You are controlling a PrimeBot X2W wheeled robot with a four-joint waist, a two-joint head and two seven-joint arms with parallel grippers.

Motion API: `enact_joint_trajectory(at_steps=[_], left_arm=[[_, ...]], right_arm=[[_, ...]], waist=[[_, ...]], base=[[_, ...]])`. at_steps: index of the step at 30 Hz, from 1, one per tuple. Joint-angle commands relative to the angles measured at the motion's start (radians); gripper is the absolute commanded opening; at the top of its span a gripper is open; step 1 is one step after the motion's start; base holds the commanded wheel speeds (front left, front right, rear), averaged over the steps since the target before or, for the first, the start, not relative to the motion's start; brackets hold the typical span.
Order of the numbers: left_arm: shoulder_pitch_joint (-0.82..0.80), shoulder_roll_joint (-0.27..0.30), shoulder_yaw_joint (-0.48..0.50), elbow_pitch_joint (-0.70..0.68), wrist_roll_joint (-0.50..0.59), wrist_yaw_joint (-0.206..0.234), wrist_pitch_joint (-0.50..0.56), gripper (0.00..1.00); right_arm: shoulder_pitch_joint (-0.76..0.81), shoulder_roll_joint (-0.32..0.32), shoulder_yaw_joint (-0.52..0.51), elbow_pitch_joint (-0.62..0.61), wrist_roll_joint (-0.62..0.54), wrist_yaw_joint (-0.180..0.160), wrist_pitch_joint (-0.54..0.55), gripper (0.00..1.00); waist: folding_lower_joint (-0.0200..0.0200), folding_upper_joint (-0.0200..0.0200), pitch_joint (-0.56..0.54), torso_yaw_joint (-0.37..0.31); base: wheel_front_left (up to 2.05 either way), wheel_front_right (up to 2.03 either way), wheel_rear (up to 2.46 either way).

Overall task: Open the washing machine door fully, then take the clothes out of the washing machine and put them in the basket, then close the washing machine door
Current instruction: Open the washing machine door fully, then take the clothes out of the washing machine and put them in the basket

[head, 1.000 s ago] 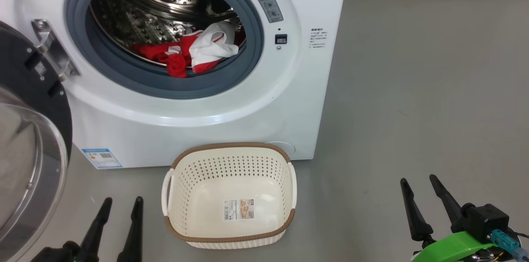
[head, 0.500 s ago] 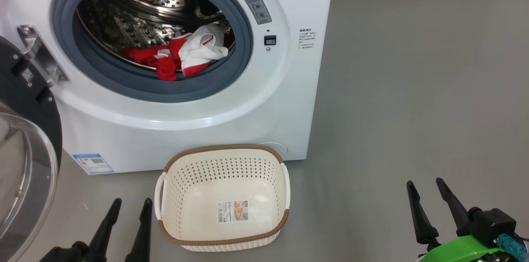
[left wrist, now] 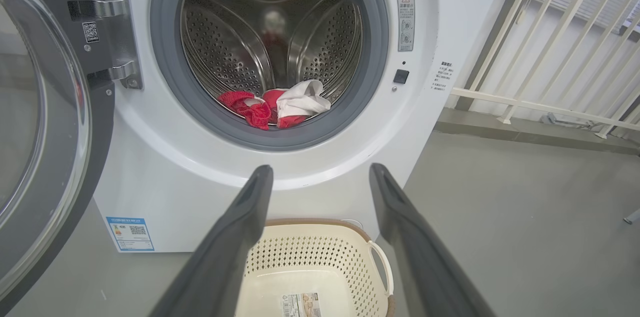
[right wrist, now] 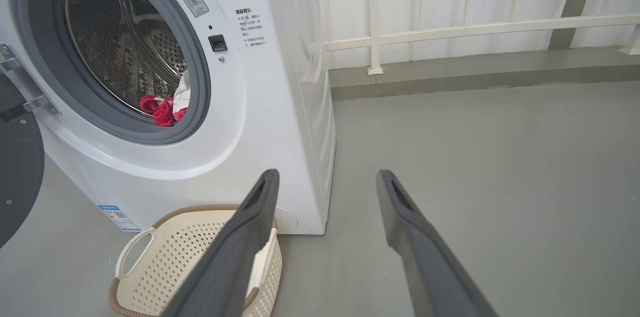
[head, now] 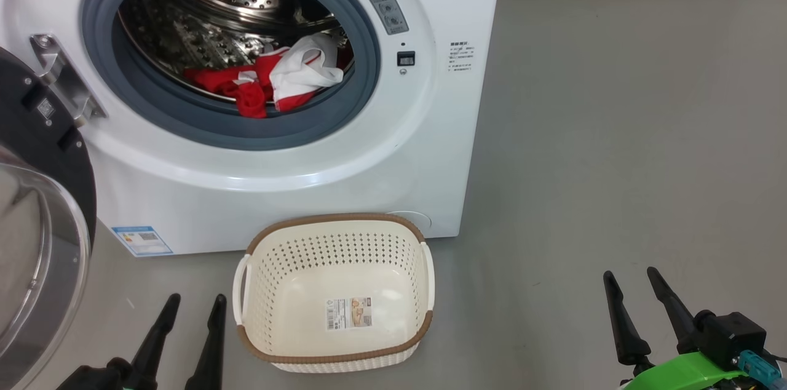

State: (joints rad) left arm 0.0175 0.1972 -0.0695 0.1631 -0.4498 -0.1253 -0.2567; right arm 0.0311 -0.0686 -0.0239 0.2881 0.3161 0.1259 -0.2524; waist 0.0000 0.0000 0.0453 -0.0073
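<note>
Got the left gripper (head: pixel 197 299) and right gripper (head: pixel 630 273) both spread wide, gripping nothing, touching nothing, either side of the basket (head: pixel 335 218). Spotted the clothes (head: pixel 276 79) bunched inside the washing machine (head: pixel 307 181), near the front, with the washing machine door (head: pixel 67 150) swung out left.

Shows white on the washing machine (head: pixel 381 156), grey on its gasket (head: pixel 258 139). Bright red with white panels on the clothes (head: pixel 289 79). Cream-white, dotted with holes, brown-rimmed on the basket (head: pixel 335 218). Black on the washing machine door (head: pixel 61 162) rim.
</note>
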Motion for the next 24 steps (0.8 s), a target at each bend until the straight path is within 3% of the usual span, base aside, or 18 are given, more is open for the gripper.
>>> enact_joint_trajectory(at_steps=[1,16,24], left_arm=[[-0.037,0.022,0.038,-0.03,0.006,-0.005,-0.005,1.0],[-0.047,0.031,0.028,-0.042,-0.017,-0.005,-0.005,1.0],[-0.058,0.041,0.015,-0.046,-0.038,-0.005,-0.005,1.0]], right_arm=[[-0.011,-0.01,0.02,-0.026,0.004,0.005,-0.009,1.0],[-0.018,-0.008,0.023,-0.025,0.002,0.005,-0.009,1.0],[-0.025,-0.004,0.026,-0.023,0.001,0.005,-0.009,1.0]], waist=[[0.0,0.0,0.0,0.001],[0.0,0.0,0.015,0.014],[0.0,0.0,0.028,0.017]], base=[[0.0,0.0,0.0],[0.01,-0.01,0.0],[0.75,-0.75,0.0]])
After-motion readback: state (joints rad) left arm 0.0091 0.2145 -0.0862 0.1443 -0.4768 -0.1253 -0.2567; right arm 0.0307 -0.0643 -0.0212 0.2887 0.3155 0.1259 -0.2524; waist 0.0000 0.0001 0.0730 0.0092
